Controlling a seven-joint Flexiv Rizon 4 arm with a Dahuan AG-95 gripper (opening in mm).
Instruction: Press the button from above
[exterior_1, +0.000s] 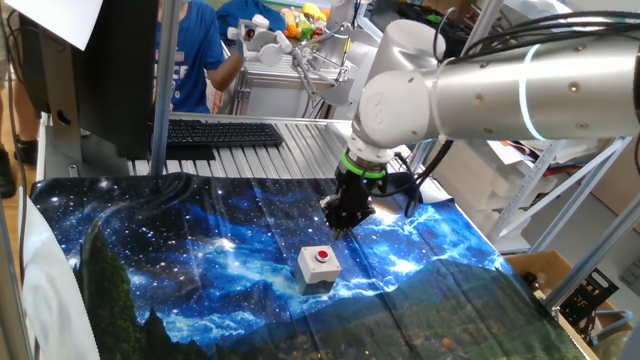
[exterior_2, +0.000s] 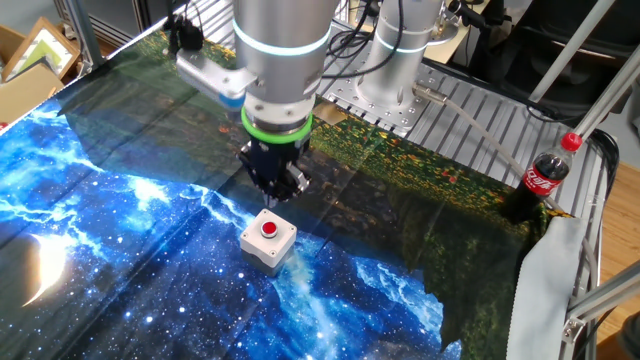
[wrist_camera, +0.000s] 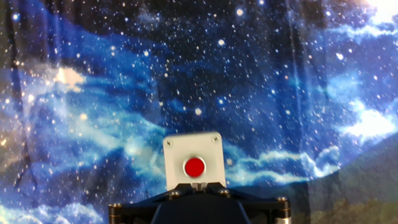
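Note:
The red button sits in the top of a small light-grey square box on the galaxy-print cloth. It also shows in the other fixed view and in the hand view. My gripper hangs a little above the cloth, just beside the box, and touches neither box nor button; it also shows in the other fixed view. In the hand view the fingertips meet at the bottom edge, right below the button, so the gripper is shut and empty.
A black keyboard lies behind the cloth on the metal table. A cola bottle stands at the cloth's edge. The robot base stands at the table's edge. A person in blue is behind the table.

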